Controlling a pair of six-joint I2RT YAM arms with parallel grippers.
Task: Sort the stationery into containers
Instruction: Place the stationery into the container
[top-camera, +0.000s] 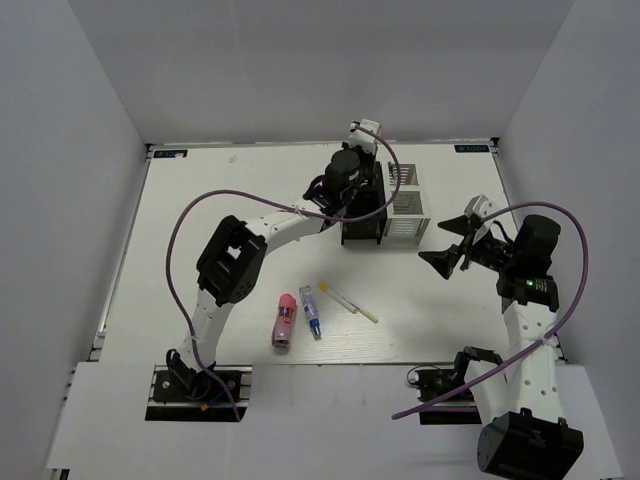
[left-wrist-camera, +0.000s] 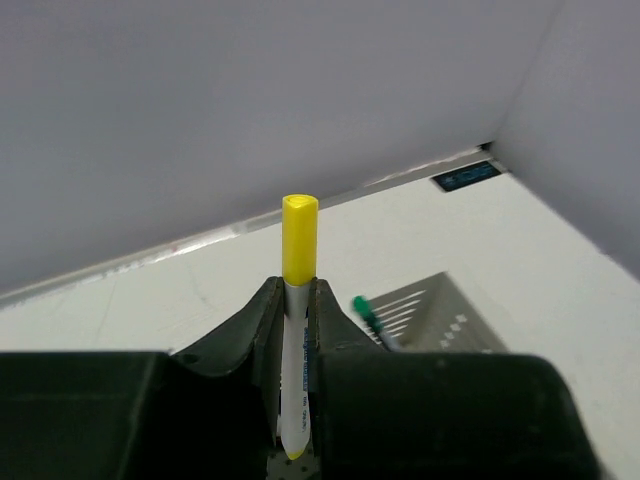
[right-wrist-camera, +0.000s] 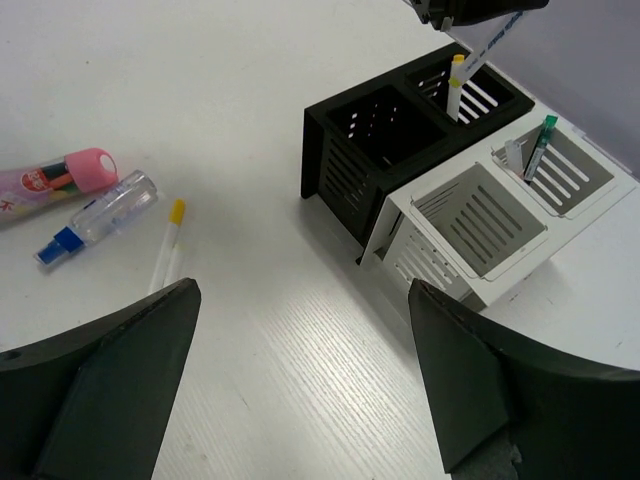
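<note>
My left gripper (top-camera: 352, 198) is shut on a yellow-ended pen (left-wrist-camera: 299, 240) and holds it upright over the black box (top-camera: 362, 212). In the right wrist view the held pen (right-wrist-camera: 494, 40) slants down to the black box's (right-wrist-camera: 345, 150) far compartment, where a yellow-ended pen (right-wrist-camera: 454, 88) stands. A green-ended pen (right-wrist-camera: 541, 140) stands in the white box (right-wrist-camera: 440, 255), and also shows in the left wrist view (left-wrist-camera: 367, 314). A pink tube (top-camera: 285, 320), a clear blue-tipped tube (top-camera: 311, 311) and two yellow-ended pens (top-camera: 347, 301) lie on the table. My right gripper (top-camera: 452, 256) is open and empty.
The two boxes stand side by side at the back middle of the table (top-camera: 200, 200), the white box (top-camera: 407, 205) on the right. White walls close the table in at the back and on both sides.
</note>
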